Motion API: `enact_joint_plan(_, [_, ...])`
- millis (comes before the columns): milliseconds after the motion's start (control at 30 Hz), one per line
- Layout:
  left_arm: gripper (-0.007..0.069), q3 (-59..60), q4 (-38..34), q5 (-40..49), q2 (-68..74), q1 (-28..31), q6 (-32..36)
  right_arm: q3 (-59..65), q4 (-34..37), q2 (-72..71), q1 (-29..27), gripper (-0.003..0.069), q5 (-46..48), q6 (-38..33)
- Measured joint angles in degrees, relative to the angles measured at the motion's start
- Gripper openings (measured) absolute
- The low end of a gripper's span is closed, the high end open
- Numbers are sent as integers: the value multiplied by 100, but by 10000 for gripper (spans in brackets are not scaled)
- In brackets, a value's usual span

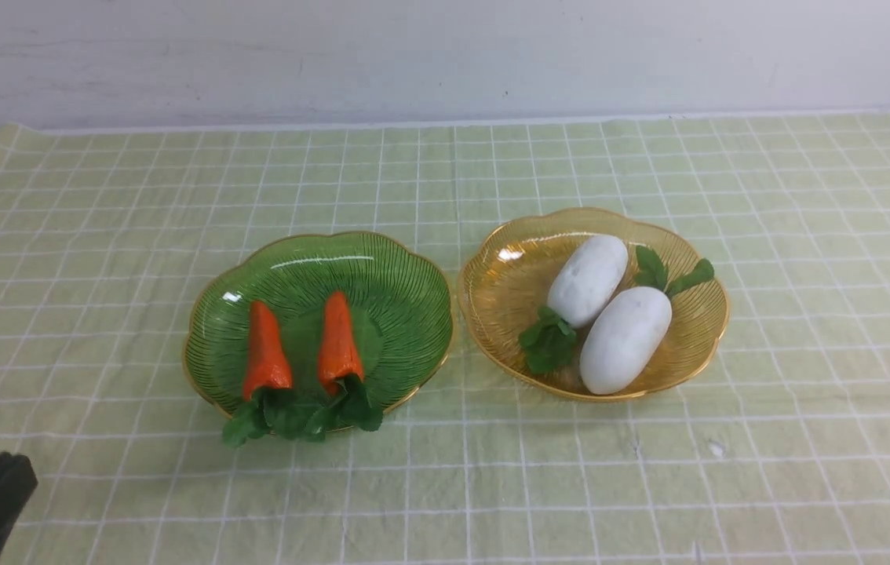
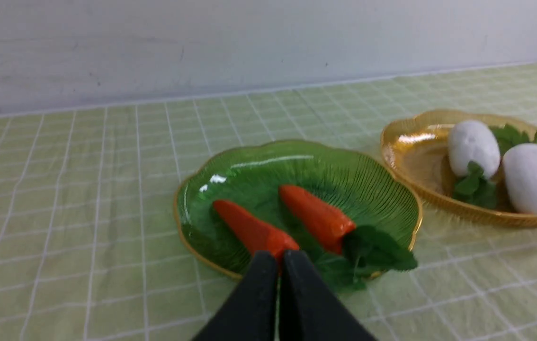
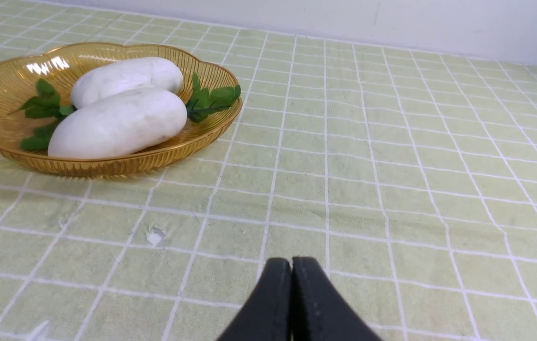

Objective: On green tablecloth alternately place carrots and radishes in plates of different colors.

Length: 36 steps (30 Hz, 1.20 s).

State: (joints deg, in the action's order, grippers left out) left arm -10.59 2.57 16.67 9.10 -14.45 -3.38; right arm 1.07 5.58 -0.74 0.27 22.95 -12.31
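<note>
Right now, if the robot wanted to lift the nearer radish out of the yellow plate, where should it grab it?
Probably across the thick white middle of the nearer radish, coming down from above. It lies on its side, touching the other radish, so a side approach would be blocked by that and the yellow plate wall. The leaves look too floppy to hold. Both grippers, left and right, are shut.

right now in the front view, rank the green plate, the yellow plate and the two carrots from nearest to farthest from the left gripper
1. The two carrots, near side of the green plate; left one slightly closer.
2. Green plate, holding them, too close to separate.
3. Yellow plate, farthest right.

Left gripper sits bottom left.
</note>
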Motion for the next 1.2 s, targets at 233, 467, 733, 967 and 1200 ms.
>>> enact_joint_plan(233, [-8, 987, 12, 0, -926, 996, 0, 0, 0, 0, 0, -15, 0, -4])
enact_joint_plan(467, [-8, 1216, 30, 218, -972, 1195, 0, 0, 0, 0, 0, -15, 0, -4])
enact_joint_plan(733, [-8, 1222, 53, 520, -972, 843, 0, 0, 0, 0, 0, -15, 0, -4])
enact_joint_plan(967, [-8, 1222, 53, 520, -972, 816, 0, 0, 0, 0, 0, -15, 0, -4])
enact_joint_plan(1200, [-8, 1222, 53, 520, -972, 816, 0, 0, 0, 0, 0, -15, 0, -4])
